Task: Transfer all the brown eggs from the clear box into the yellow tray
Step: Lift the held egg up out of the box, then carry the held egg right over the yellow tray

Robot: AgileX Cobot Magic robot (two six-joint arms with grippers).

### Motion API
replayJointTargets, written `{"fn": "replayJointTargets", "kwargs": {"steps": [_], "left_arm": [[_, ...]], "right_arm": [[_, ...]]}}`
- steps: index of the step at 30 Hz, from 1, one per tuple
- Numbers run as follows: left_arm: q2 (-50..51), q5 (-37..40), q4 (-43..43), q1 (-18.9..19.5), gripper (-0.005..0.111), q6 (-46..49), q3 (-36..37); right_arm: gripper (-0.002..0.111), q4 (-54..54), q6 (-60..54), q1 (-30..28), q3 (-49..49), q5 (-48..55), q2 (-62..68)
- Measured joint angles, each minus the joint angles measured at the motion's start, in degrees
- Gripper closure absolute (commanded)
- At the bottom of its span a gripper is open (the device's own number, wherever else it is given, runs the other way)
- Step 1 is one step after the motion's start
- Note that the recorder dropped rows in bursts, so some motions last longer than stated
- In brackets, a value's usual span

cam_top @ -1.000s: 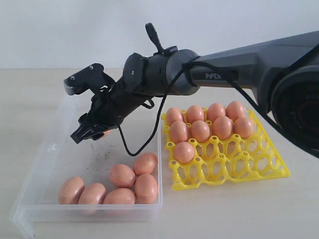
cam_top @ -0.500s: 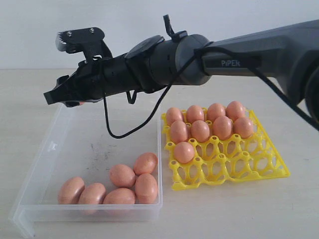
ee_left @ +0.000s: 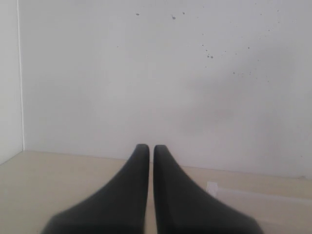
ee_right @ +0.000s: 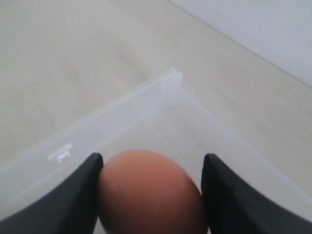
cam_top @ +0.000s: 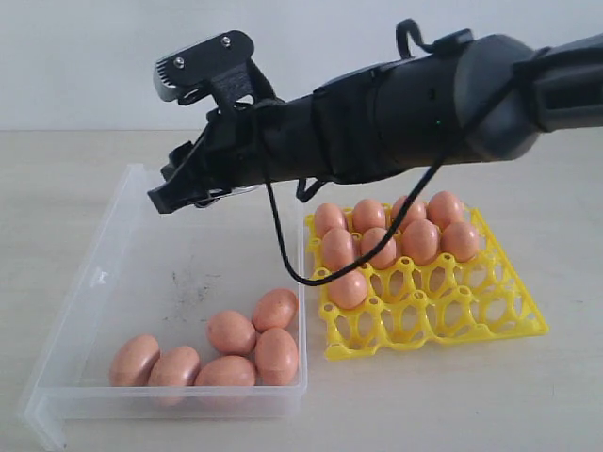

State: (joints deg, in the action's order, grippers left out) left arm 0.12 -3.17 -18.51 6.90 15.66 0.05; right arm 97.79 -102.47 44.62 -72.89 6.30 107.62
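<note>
In the right wrist view my right gripper (ee_right: 152, 162) is shut on a brown egg (ee_right: 148, 192), one black finger on each side of it. In the exterior view that gripper (cam_top: 174, 193) hangs above the far end of the clear box (cam_top: 94, 282), and the egg it holds is hidden there. Several brown eggs (cam_top: 231, 331) lie at the near end of the box. The yellow tray (cam_top: 471, 320) stands to the right of the box, with several eggs (cam_top: 421, 240) in its far cups. My left gripper (ee_left: 151, 148) is shut with nothing in it, facing a wall.
The right arm (cam_top: 396, 113) reaches across above the tray's far rows, and its black cable (cam_top: 283, 254) loops down over the box's right wall. The near cups of the tray stand bare. The box rim (ee_right: 122, 105) shows below the held egg.
The right gripper rose out of the box with the egg and has shifted a little sideways. The left gripper has not changed.
</note>
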Motion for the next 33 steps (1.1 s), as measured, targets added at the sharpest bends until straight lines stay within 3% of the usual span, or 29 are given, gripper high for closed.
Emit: {"fn": "replayJointTargets", "kwargs": {"steps": [15, 24, 26, 30, 33], "left_arm": [[0.0, 0.0, 0.0, 0.0, 0.103, 0.0, 0.0], [0.0, 0.0, 0.0, 0.0, 0.103, 0.0, 0.0], [0.0, 0.0, 0.0, 0.0, 0.103, 0.0, 0.0], [0.0, 0.0, 0.0, 0.0, 0.103, 0.0, 0.0], [0.0, 0.0, 0.0, 0.0, 0.103, 0.0, 0.0]], "right_arm": [[0.109, 0.4, -0.6, -9.8, 17.2, -3.0, -17.3], [0.109, 1.7, -7.1, -20.8, 27.2, 3.0, -21.1], [0.109, 1.7, -8.8, -21.8, 27.3, -2.3, -21.1], [0.109, 1.8, -11.1, -21.8, 28.5, -22.5, -21.1], [0.109, 2.0, -13.6, -21.0, 30.1, -28.9, -21.1]]}}
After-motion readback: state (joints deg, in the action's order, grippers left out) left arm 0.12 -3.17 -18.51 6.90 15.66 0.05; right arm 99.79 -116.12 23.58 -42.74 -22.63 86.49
